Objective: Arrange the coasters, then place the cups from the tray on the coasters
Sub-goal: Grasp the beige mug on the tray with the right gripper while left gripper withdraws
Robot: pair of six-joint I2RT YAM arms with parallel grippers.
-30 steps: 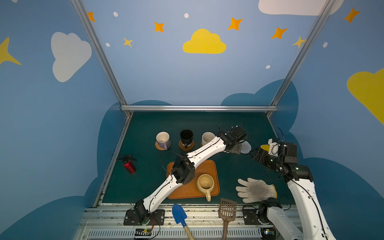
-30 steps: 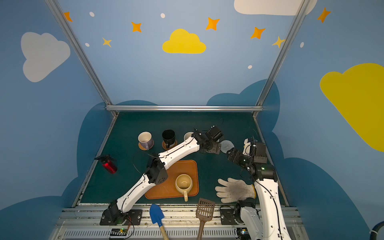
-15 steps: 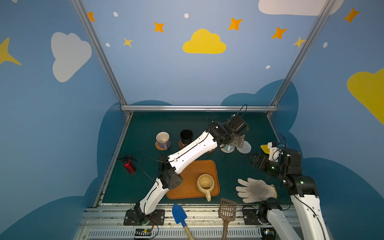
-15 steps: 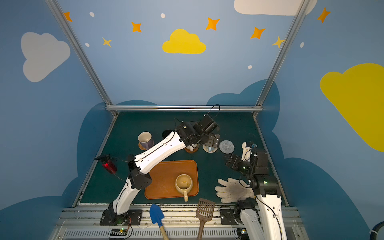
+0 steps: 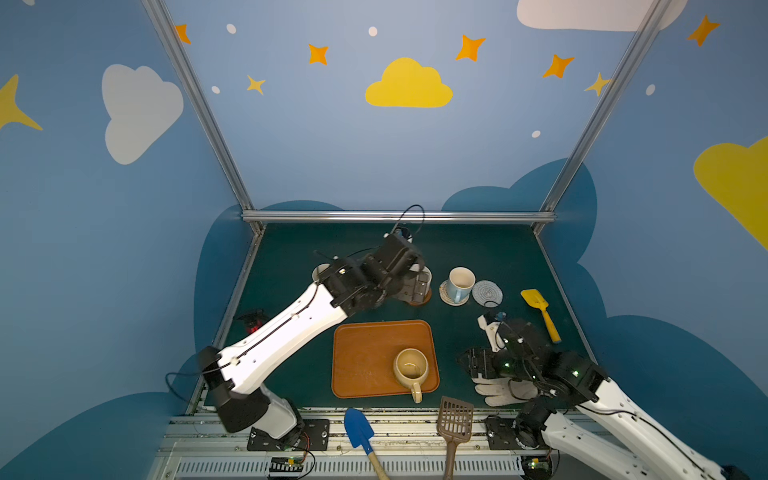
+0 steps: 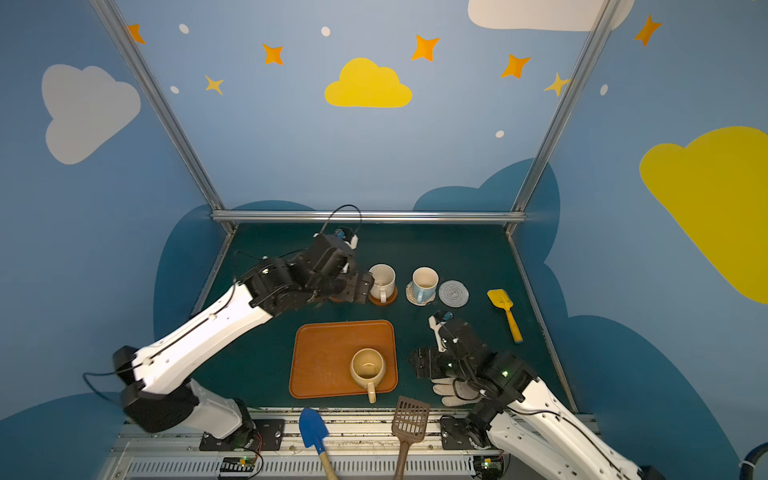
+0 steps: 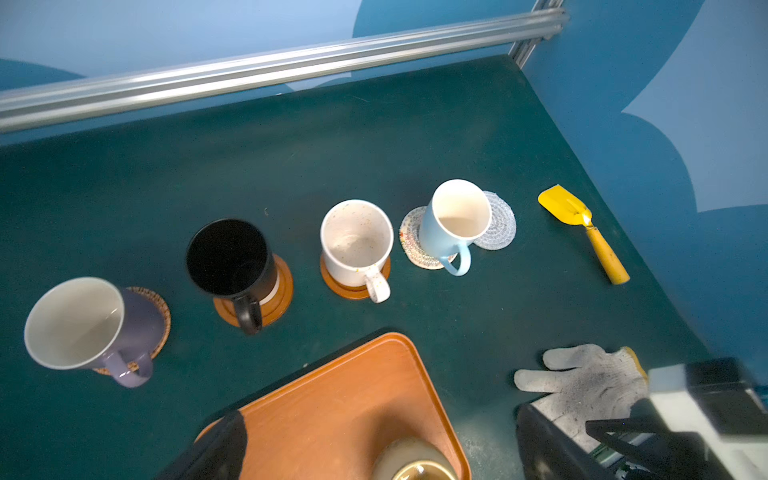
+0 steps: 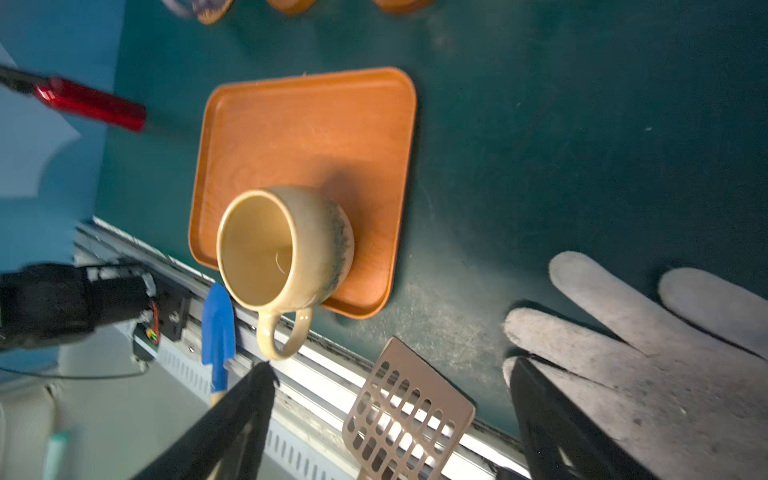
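The tan-yellow cup (image 5: pixel 410 368) stands alone on the orange-brown tray (image 5: pixel 365 353), handle toward the front edge. At the back, in the left wrist view, stand the lavender cup (image 7: pixel 79 322) on the rattan coaster (image 7: pixel 160 309), the black cup (image 7: pixel 228 257) and the speckled white cup (image 7: pixel 357 241) on brown wooden coasters, and the light blue cup (image 7: pixel 457 220) on the cream rope coaster (image 7: pixel 411 241). The grey-white rope coaster (image 5: pixel 487 293) lies bare beside it. My left gripper (image 5: pixel 415 286) hovers open and empty above the row's middle. My right gripper (image 5: pixel 473 363) is open, right of the tray.
A white work glove (image 5: pixel 505 390) lies under my right wrist. A yellow toy shovel (image 5: pixel 540 311) lies at the right wall. A blue scoop (image 5: pixel 359 432) and a brown slotted spatula (image 5: pixel 455 419) lie on the front rail, and a red tool (image 5: pixel 253 324) by the left wall.
My left gripper has drawn back leftward from the light blue cup, which now stands free on its coaster. My right gripper has come forward and left, toward the tray.
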